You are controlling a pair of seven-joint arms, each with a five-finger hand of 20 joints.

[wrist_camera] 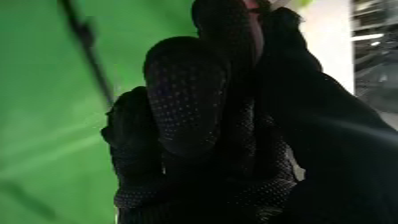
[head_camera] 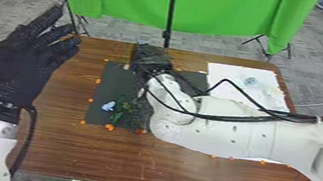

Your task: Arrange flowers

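My right hand (head_camera: 151,57) near the table's (head_camera: 68,157) far edge.
Left hand (head_camera: 18,64): fingers wide; right fingers and thumb pinch something pink (wrist_camera: 257,27).

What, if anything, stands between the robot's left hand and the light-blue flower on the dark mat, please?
Nothing visible does: in the head view, from the left hand to the light-blue flower come tabletop, an orange mark and dark mat.
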